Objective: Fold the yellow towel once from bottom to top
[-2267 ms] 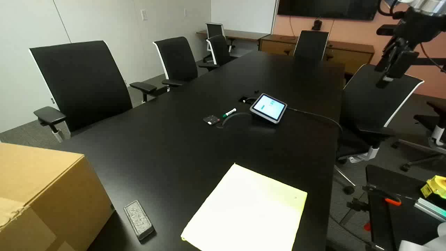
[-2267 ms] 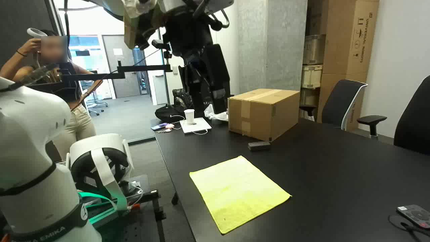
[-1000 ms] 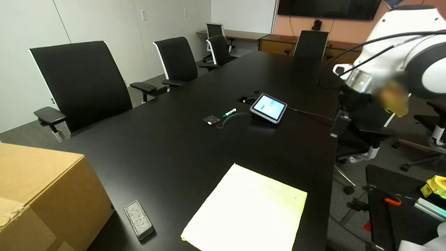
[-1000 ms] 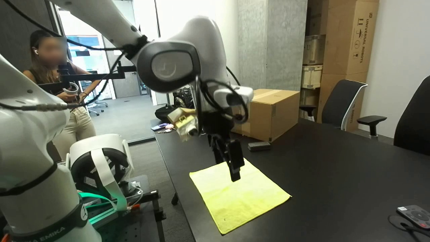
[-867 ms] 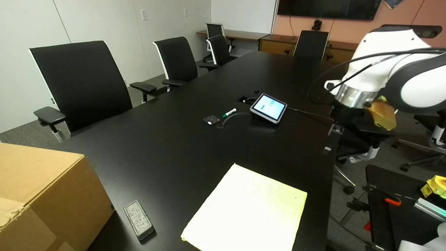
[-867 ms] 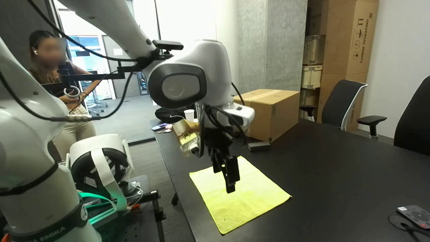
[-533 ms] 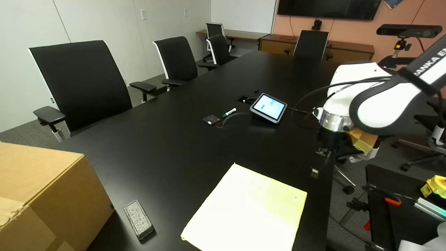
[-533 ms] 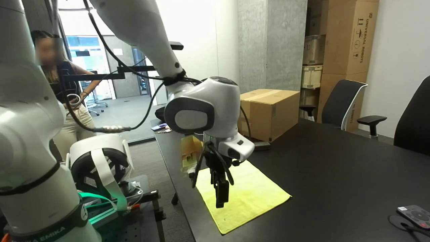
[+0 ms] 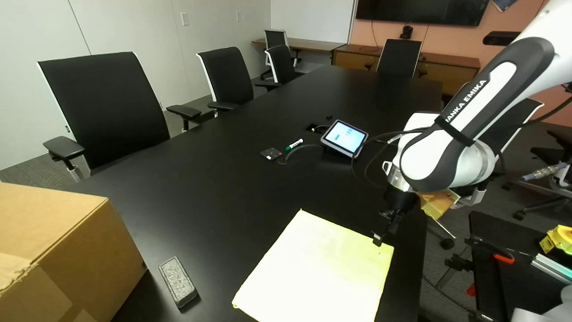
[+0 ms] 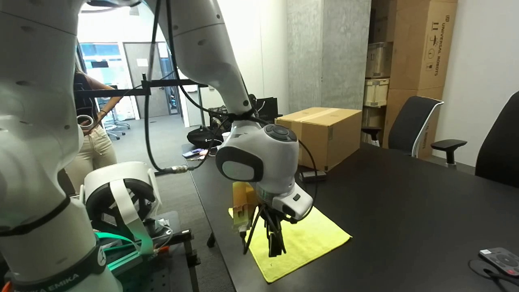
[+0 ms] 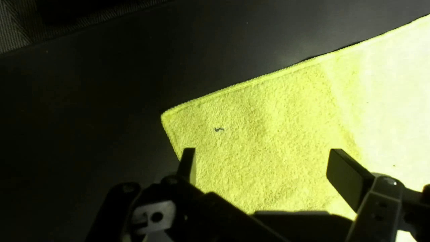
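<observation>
The yellow towel (image 9: 313, 273) lies flat and unfolded on the black table, and it looks almost white in this exterior view. It also shows in an exterior view (image 10: 310, 237), partly hidden by the arm. My gripper (image 9: 379, 241) points down over the towel near its corner by the table edge; in an exterior view the gripper (image 10: 277, 252) is low over the cloth. In the wrist view the gripper (image 11: 262, 153) is open, its fingers apart with only towel (image 11: 262, 127) beneath. The corner with a small dark mark lies ahead of the left-hand finger. Contact with the cloth cannot be told.
A cardboard box (image 10: 320, 136) and a small grey block (image 9: 178, 281) stand beyond the towel. A tablet (image 9: 344, 138), a green marker (image 9: 294, 144) and a small dark device (image 9: 271, 154) lie farther along the table. The table edge (image 11: 84, 30) runs close by the towel.
My arm has swung in and come down from high above the table to low over the towel's marked corner. The towel has not moved.
</observation>
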`<action>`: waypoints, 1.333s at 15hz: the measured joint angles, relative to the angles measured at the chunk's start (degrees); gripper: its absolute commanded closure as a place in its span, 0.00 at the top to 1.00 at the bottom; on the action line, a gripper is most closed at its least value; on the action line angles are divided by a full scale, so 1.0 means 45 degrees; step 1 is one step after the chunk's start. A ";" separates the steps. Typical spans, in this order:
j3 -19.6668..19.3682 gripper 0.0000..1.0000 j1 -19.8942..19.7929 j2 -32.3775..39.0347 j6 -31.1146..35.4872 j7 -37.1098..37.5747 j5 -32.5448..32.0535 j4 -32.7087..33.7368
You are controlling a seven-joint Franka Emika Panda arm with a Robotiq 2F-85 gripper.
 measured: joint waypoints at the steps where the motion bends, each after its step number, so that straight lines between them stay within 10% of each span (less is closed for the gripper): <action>1: 0.0053 1.00 -0.0082 0.0298 0.0227 -0.0241 0.0071 0.0120; 20: 0.0219 1.00 -0.0234 0.2966 0.2734 -0.2632 -0.0179 0.0336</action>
